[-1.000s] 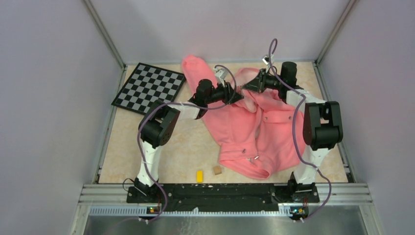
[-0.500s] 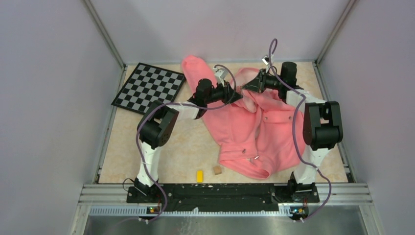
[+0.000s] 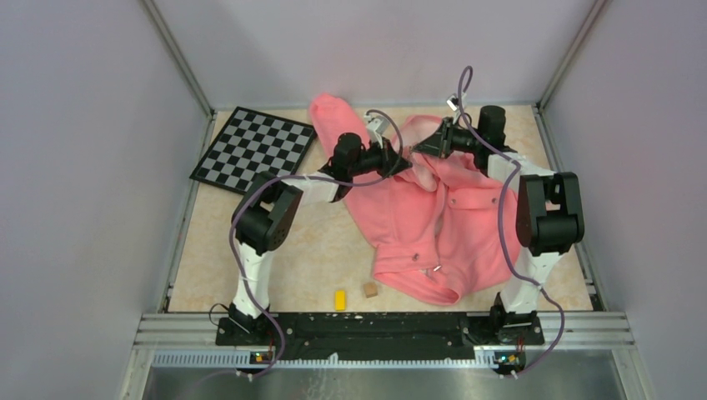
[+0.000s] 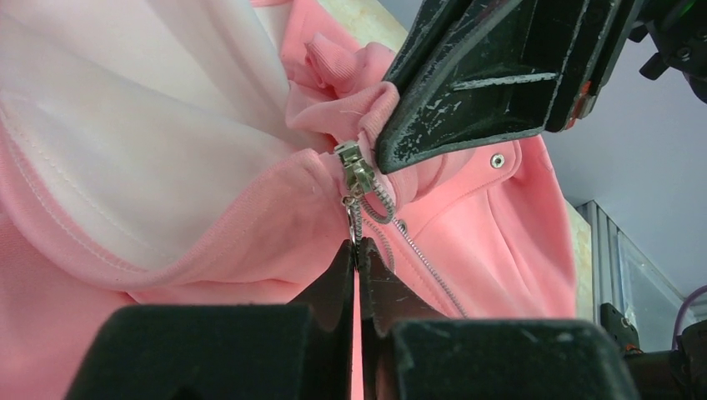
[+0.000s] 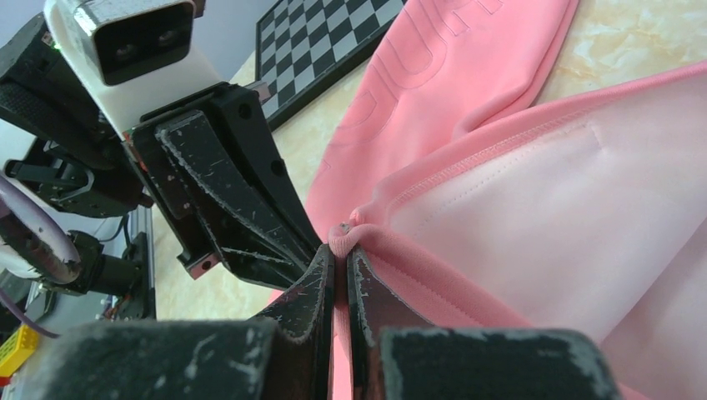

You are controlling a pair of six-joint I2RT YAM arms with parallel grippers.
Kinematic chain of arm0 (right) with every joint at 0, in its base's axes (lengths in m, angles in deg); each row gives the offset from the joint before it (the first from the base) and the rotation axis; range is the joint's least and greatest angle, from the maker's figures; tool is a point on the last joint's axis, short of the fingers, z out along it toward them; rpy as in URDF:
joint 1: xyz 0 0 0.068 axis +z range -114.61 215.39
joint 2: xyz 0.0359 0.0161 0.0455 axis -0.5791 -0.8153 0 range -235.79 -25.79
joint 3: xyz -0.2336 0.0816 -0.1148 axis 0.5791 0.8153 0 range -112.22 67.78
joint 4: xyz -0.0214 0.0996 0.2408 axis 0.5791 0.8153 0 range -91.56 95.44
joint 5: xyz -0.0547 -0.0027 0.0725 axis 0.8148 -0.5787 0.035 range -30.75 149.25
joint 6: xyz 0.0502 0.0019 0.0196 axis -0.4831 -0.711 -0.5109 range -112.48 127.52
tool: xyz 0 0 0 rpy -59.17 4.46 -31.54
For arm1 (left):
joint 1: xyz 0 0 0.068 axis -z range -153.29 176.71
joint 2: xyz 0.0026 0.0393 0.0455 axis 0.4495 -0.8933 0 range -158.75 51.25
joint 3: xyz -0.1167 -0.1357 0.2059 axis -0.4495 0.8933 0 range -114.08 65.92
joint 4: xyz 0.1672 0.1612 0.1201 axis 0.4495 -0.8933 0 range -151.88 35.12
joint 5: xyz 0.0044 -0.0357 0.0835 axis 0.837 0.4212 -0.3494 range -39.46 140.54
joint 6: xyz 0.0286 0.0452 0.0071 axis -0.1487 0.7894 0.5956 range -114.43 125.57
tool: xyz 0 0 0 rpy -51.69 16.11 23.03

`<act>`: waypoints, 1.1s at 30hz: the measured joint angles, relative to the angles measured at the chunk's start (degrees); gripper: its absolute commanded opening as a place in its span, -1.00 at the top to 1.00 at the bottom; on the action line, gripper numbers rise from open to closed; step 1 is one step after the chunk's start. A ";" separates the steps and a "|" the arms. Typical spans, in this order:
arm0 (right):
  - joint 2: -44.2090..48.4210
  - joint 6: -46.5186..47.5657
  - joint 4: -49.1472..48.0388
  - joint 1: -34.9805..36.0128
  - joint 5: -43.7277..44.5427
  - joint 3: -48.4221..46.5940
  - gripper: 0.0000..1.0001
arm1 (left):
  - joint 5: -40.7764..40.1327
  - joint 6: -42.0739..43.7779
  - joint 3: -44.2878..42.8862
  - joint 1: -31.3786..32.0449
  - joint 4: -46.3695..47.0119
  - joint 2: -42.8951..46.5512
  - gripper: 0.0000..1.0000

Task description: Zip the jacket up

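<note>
On the jacket (image 3: 433, 208), clamped shut with left gripper (image 4: 357, 267) on zipper pull (image 4: 353, 218), right gripper (image 5: 340, 275) on fabric edge (image 5: 371, 242); next, likely draw pull along teeth (image 4: 421, 262).

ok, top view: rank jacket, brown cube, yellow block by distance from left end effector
1. jacket, held by the left end effector, mid-table.
2. brown cube, near edge.
3. yellow block, near edge, left of the cube.

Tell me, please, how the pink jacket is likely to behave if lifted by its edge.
The jacket would probably sag limply: it lies in rumpled soft folds. Its fabric bunches where the right gripper pinches it, so it likely stretches before following. The small metal zipper pull in the shut left gripper may slip out.
</note>
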 measured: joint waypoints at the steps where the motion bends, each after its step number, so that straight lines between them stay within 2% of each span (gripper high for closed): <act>1: 0.00 -0.02 -0.07 0.00 0.07 0.00 1.00 | 0.00 0.22 0.00 0.07 -0.48 0.28 1.00; 6: 0.00 -0.04 -0.02 0.00 0.26 0.02 1.00 | -2.21 3.34 0.00 0.87 -4.76 2.14 0.97; 10: 0.00 -0.02 0.07 0.00 0.33 0.07 1.00 | -6.03 7.54 0.00 2.29 -9.16 4.31 0.65; 12: 0.00 0.00 0.04 0.00 0.48 0.07 1.00 | -7.10 8.92 0.00 2.95 -10.93 5.40 0.58; 14: 0.00 0.00 0.04 0.00 0.61 0.07 1.00 | -7.50 9.60 -0.02 3.28 -11.58 5.92 0.62; 19: 0.00 0.04 0.02 0.00 0.63 0.07 1.00 | -7.65 10.21 -1.90 3.58 -14.21 5.95 0.84; 24: 0.00 0.11 0.02 0.00 0.63 0.09 1.00 | -8.79 10.71 -3.87 3.52 -14.91 5.92 0.85; 26: 0.02 0.11 0.02 0.00 0.63 0.11 1.00 | -9.16 10.86 -3.96 3.50 -15.17 5.92 0.70; 28: 0.02 0.11 -0.02 0.00 0.61 0.13 1.00 | -9.66 11.08 -3.98 3.52 -16.00 5.92 0.41; 33: 0.26 0.11 -0.04 0.00 0.63 0.39 1.00 | -9.73 9.60 -3.85 2.99 -16.59 5.92 0.18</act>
